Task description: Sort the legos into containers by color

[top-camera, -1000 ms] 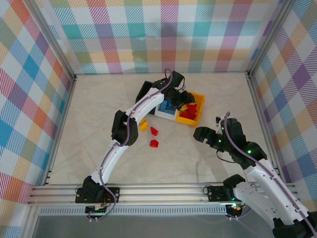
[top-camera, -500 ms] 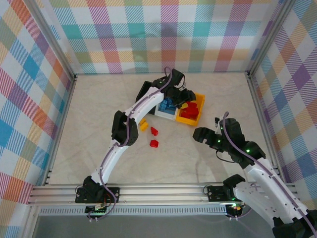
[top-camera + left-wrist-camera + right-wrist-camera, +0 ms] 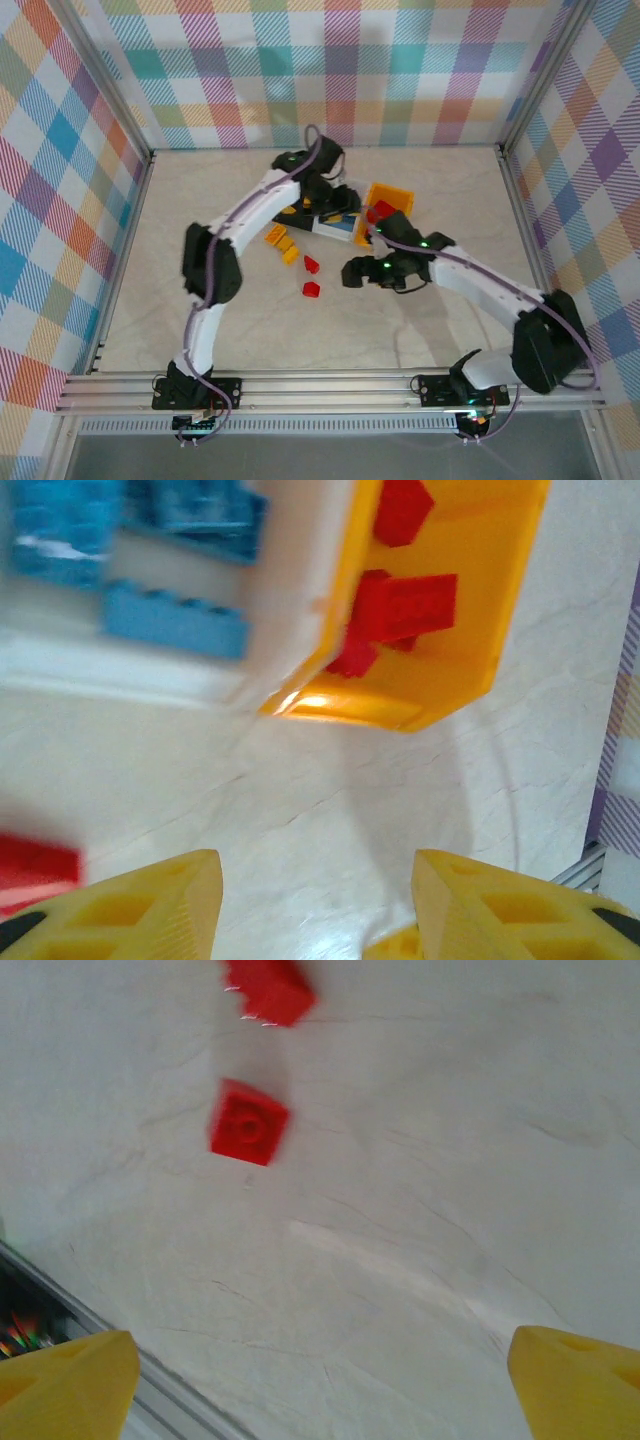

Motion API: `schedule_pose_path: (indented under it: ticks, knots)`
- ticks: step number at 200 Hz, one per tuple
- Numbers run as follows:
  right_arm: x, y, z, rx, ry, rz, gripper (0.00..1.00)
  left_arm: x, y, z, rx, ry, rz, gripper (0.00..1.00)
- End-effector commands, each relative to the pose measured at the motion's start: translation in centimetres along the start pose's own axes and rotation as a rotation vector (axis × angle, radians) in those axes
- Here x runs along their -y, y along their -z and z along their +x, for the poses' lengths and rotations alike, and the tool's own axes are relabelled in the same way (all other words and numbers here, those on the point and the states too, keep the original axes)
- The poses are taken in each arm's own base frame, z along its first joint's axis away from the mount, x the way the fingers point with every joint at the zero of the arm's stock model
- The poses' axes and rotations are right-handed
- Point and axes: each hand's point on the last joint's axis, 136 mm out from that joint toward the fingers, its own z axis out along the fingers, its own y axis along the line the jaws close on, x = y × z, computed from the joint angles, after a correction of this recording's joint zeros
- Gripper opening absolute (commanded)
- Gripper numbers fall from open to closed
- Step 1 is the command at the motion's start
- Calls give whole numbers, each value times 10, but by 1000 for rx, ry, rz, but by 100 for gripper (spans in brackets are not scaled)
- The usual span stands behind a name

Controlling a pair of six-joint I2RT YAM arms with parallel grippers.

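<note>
Both pairs of jaws stand released. The right jaws, spread wide with nothing between them, point down at two loose red legos [image 3: 248, 1122] on the counter [image 3: 430, 1220], a spread judged ready to straddle the nearer one. The left jaws, parted with bare counter showing between them, hang just short of the bins, where the sorting rule is plain: the white container [image 3: 300, 600] holds light blue legos [image 3: 175, 622], and the yellow-orange container [image 3: 505, 550] touching it holds red bricks [image 3: 405, 605]. Yellow legos [image 3: 275, 236] lie unsorted on the counter beside the bins.
</note>
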Motion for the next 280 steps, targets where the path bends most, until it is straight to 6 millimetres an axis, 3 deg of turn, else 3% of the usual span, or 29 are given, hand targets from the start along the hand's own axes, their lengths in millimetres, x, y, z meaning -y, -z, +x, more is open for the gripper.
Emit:
schedule_pose_path:
  ticks: [1, 36, 76, 133, 179, 199, 238, 280]
  knots:
    - [-35, -22, -5, -33, 450, -51, 98, -51, 33, 7, 64, 37, -60, 53]
    - [-51, -59, -6, -46, 898, -113, 100, -121, 61, 53, 72, 152, -109, 54]
    - [-43, -94, -26, -109, 994, -69, 100, -155, 82, 86, 90, 208, -128, 54]
    - [-29, -123, -31, -183, 981, -35, 100, -168, 100, 94, 98, 204, -143, 55]
    - [-23, -135, -29, -215, 940, -25, 91, -176, 100, 95, 88, 220, -137, 56]
    - [-18, -137, -27, -232, 926, -9, 83, -178, 99, 94, 85, 226, -132, 56]
    - [-10, -138, -20, -267, 900, 10, 39, -179, 94, 90, 77, 238, -120, 56]
    - [-17, -126, -26, -217, 875, 15, 37, -179, 92, 87, 83, 248, -116, 56]
